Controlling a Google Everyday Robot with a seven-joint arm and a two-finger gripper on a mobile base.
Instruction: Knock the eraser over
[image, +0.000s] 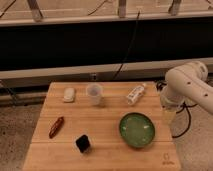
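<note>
The eraser (83, 143) is a small black block standing near the front of the wooden table (107, 117), left of centre. My white arm (187, 86) reaches in from the right. My gripper (168, 114) hangs below it at the table's right edge, next to the green bowl (136, 129). The gripper is far to the right of the eraser, with the bowl between them.
A reddish-brown elongated piece (56, 127) lies left of the eraser. At the back stand a white rounded lump (69, 94), a clear plastic cup (94, 94) and a small white bottle (135, 93) on its side. Cables hang behind the table.
</note>
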